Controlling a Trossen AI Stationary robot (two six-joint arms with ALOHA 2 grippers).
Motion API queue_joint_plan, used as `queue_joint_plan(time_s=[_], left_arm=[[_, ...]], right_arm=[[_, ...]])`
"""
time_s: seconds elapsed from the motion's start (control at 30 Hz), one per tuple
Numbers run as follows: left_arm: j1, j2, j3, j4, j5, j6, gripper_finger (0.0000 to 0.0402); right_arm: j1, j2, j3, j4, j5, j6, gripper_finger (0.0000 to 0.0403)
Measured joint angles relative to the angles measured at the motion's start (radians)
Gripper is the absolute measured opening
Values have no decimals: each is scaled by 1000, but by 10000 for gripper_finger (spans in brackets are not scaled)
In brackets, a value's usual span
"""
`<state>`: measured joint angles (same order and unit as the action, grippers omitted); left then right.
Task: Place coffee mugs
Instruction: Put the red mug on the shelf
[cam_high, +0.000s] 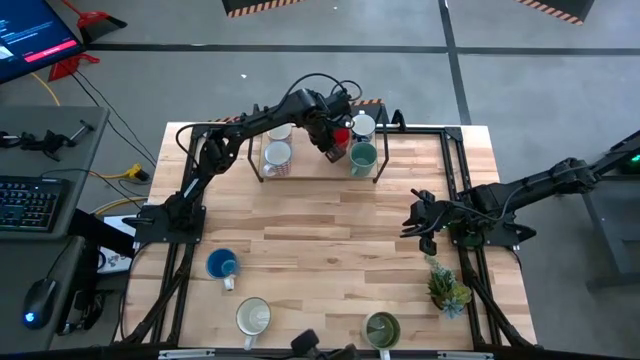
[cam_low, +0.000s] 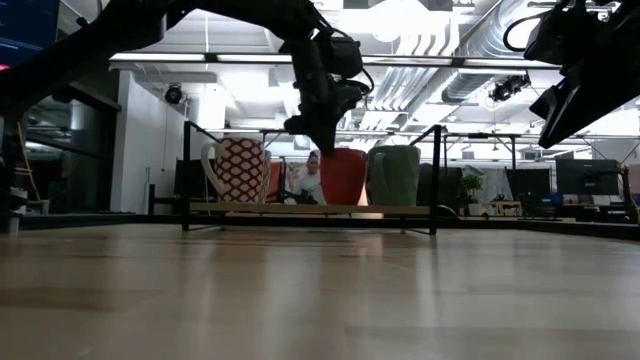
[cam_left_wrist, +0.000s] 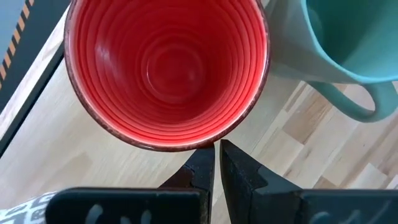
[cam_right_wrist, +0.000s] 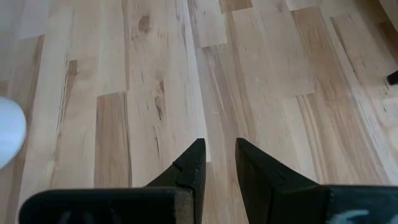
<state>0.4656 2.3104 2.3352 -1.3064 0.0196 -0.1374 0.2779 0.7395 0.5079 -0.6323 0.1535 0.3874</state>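
Observation:
On the black-framed rack (cam_high: 262, 168) at the table's far edge stand a red mug (cam_high: 343, 135), a teal mug (cam_high: 363, 156), a patterned white mug (cam_high: 277, 155) and two white mugs (cam_high: 281, 131) (cam_high: 363, 125). My left gripper (cam_left_wrist: 216, 154) is shut and points steeply down, its tips at the red mug's (cam_left_wrist: 168, 68) near rim. The teal mug (cam_left_wrist: 348, 43) is beside it. A blue mug (cam_high: 222, 265), a cream mug (cam_high: 253, 317) and an olive mug (cam_high: 382, 327) stand upright on the near half of the table. My right gripper (cam_right_wrist: 220, 155) hangs open over bare wood at the right (cam_high: 424, 222). My left gripper's shut fingertips (cam_left_wrist: 205, 158) come from above, right beside the outer side of the red mug's rim (cam_left_wrist: 208, 144). Whether they touch it I cannot tell. The mug stands upright on the rack's wooden floor.
A small spiky potted plant (cam_high: 447, 287) stands near the table's right front. The rack's black posts and rails (cam_low: 436, 175) fence the mugs in. Bare wood lies across the table's middle (cam_high: 330, 230).

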Motion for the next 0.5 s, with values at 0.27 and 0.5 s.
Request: queue_joint_plan(time_s=[0.27,0.5], left_arm=[[-2,0,0,-15,121,-34,14],[-7,0,0,49,135,-17,14]], right_arm=[[0,0,0,0,0,-2,66],[0,0,0,0,0,-2,66]])
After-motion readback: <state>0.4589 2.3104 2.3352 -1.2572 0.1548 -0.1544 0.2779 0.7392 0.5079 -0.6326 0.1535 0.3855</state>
